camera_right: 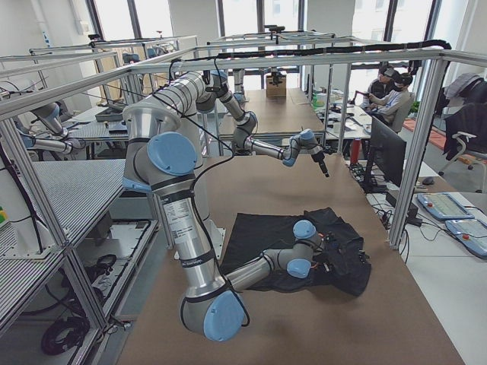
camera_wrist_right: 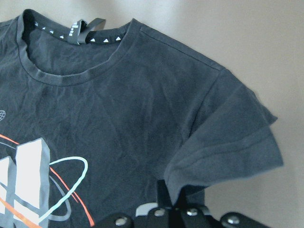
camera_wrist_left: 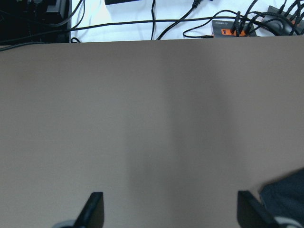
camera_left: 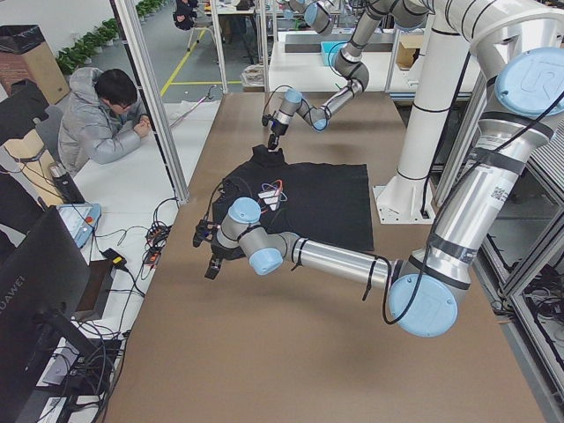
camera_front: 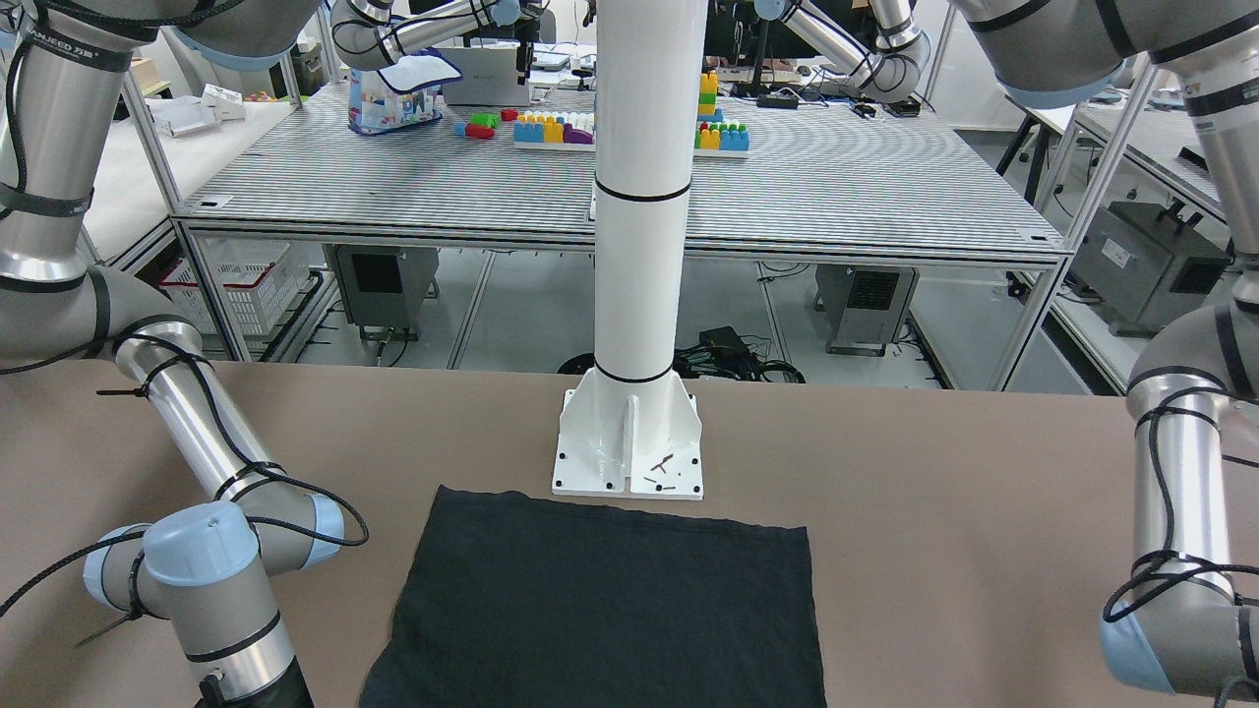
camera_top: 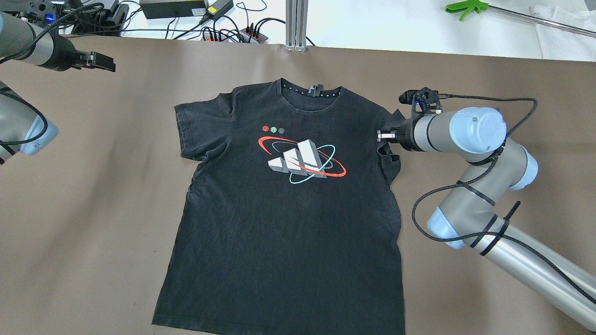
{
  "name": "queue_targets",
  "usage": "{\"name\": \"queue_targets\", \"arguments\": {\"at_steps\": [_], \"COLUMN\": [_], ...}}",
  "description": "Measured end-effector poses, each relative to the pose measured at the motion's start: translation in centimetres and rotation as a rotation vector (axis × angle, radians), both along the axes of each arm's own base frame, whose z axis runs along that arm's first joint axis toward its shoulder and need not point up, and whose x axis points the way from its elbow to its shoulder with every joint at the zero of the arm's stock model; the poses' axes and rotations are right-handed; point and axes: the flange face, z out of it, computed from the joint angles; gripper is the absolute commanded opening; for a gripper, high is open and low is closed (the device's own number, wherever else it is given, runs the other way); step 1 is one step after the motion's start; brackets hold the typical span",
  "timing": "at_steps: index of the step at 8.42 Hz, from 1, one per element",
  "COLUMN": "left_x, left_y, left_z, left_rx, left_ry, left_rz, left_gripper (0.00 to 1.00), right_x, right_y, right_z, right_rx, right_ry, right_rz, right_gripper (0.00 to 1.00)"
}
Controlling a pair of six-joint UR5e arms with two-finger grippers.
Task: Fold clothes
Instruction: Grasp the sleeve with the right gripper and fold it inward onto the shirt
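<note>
Black T-shirt [camera_top: 288, 209], sleeve [camera_wrist_right: 228, 142] in pinch of right pincer [camera_top: 382, 136]; left pincer [camera_top: 104, 63] wide, apart

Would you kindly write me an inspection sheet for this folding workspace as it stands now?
Surface: brown table, smooth covering.
Job's things: black T-shirt laid flat, print up; one sleeve bunched.
Clutter: loose screws on the white pillar's base plate.
Grippers: left gripper open over bare table; right gripper apparently shut on that sleeve's hem.
Cables: black cable along the right arm; power strip beyond the far edge.
Surroundings: seated person; toy bricks on the next table.
</note>
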Motion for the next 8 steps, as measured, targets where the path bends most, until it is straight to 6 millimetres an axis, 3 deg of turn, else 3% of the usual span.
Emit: {"name": "queue_targets", "arguments": {"at_steps": [2, 5, 6, 8], "left_x": [0.0, 0.1, 0.3, 0.6], "left_y": [0.0, -0.1, -0.1, 0.0], "left_z": [0.0, 0.1, 0.0, 0.0], "left_rx": [0.001, 0.004, 0.005, 0.005], "left_ry": [-0.001, -0.011, -0.011, -0.011], "left_rz": [0.0, -0.01, -0.01, -0.007], "left_gripper": [1.0, 1.0, 1.0, 1.0], "right_x": [-3.3, -6.8, -7.3, -7.5], "right_y": [-0.6, -0.9, -0.8, -0.7], "right_z": [-2.2, -3.0, -3.0, -2.9], "right_rx": [0.007, 0.016, 0.018, 0.021], "right_ry": [0.027, 0.057, 0.061, 0.064], "right_rz": [0.046, 0.072, 0.076, 0.08], "right_gripper": [0.0, 0.04, 0.98, 0.95]}}
